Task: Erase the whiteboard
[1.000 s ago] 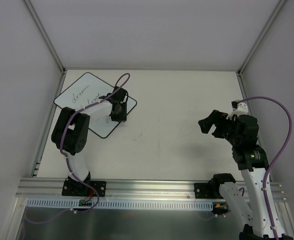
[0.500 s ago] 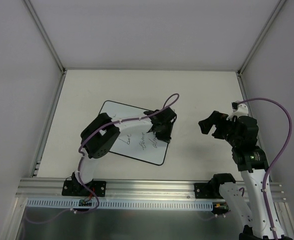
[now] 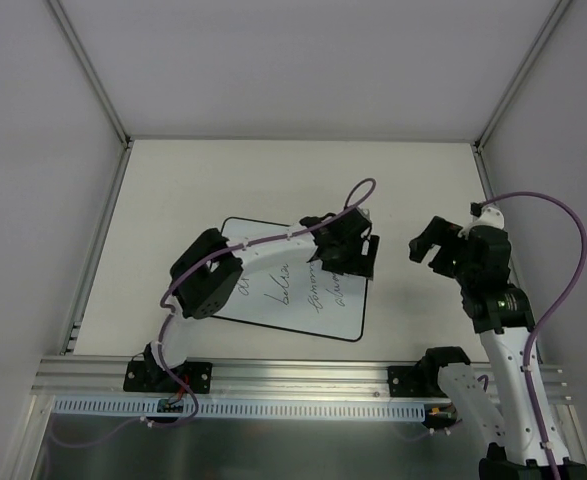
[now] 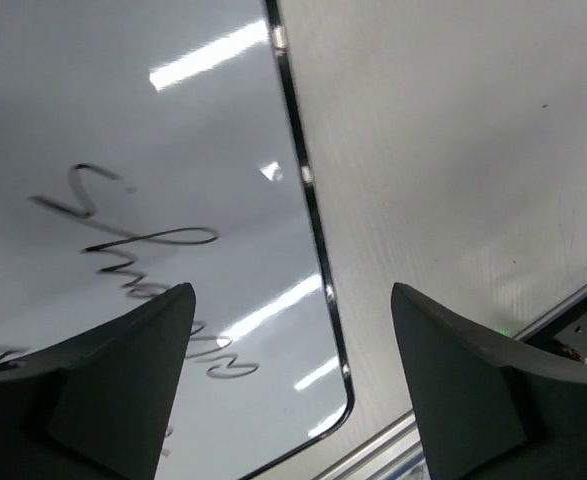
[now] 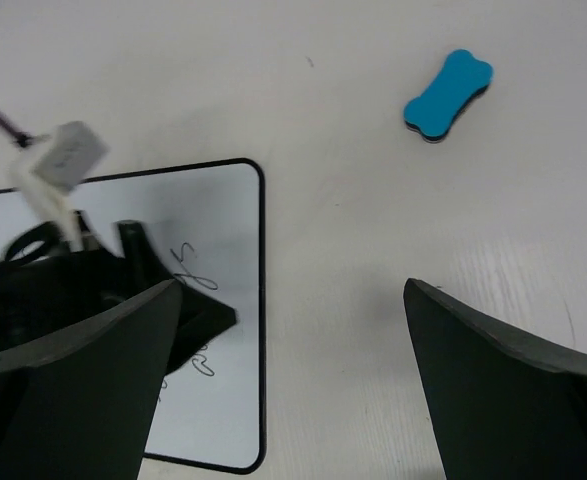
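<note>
The whiteboard (image 3: 291, 316) lies flat near the middle of the table, with black cursive handwriting on it. My left gripper (image 3: 359, 256) stands over the board's right edge, open, with nothing between its fingers. In the left wrist view, the whiteboard (image 4: 173, 170) with its black border fills the left side, and the left gripper (image 4: 293, 292) straddles that border. My right gripper (image 3: 431, 243) is open and empty, just right of the board. The right wrist view shows the whiteboard (image 5: 228, 300), the open right gripper (image 5: 293, 287) and a blue bone-shaped eraser (image 5: 448, 94) lying apart on the table.
White walls enclose the table on three sides. An aluminium rail (image 3: 293, 375) with both arm bases runs along the near edge. The left arm (image 3: 208, 285) reaches across the board's left part and hides some writing.
The whiteboard has slid from the back left to the table's middle, together with my left gripper. That gripper then opened and let go of the board's edge. The right arm barely shifted.
</note>
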You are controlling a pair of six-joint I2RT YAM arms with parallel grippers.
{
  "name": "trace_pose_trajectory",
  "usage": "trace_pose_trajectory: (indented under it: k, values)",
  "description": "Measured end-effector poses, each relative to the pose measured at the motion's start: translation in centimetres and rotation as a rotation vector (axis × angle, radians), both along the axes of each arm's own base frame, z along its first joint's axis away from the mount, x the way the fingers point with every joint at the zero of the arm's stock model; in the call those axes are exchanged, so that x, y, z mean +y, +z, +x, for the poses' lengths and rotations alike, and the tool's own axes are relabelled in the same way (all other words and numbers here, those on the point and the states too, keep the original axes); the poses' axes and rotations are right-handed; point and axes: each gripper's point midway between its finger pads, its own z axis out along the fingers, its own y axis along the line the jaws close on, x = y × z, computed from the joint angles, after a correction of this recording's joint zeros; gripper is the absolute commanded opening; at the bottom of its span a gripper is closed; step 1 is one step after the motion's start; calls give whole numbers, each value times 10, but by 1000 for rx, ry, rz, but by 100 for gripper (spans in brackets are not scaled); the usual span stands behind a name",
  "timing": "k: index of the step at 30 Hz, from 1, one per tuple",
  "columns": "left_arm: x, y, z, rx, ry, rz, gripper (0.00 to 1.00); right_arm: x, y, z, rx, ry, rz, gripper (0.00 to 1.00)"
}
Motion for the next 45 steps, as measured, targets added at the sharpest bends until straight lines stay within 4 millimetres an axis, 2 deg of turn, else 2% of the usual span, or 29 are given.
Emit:
trace_pose_trajectory:
  k: [4,8,9,12,15,19,21,25,29,32,35,37,43,45]
  values:
    - [45,33,35,-67,89,-6,95,-23,-10,11,88,-138,-41,99]
    - [113,77,77,-168,221,-24,99,-49,-25,32,197,-298,-55,99]
    - [127,86,83,-188,246,-29,99,-53,-29,36,220,-329,-56,99]
    - [187,103,101,-256,339,-9,99,-67,-50,53,319,-426,-59,99]
    - [242,100,100,-269,415,29,99,-78,-72,70,414,-496,-58,97]
    - [306,83,89,-238,513,83,99,-91,-104,99,530,-556,-52,91]
    - [330,76,81,-229,551,107,99,-95,-119,111,566,-568,-44,85]
    - [360,66,64,-220,601,125,99,-99,-145,130,624,-577,-29,77]
    - [377,59,55,-217,634,139,99,-99,-163,143,652,-574,-10,73]
    - [382,55,52,-209,637,150,99,-99,-174,150,671,-572,10,68]
    - [385,53,52,-205,643,155,99,-99,-185,152,689,-574,26,57]
    - [386,53,52,-206,639,157,99,-100,-190,152,702,-580,35,54]
    - [391,51,52,-205,642,166,99,-105,-190,154,690,-592,54,43]
    - [392,47,50,-197,645,171,99,-106,-189,155,688,-593,54,35]
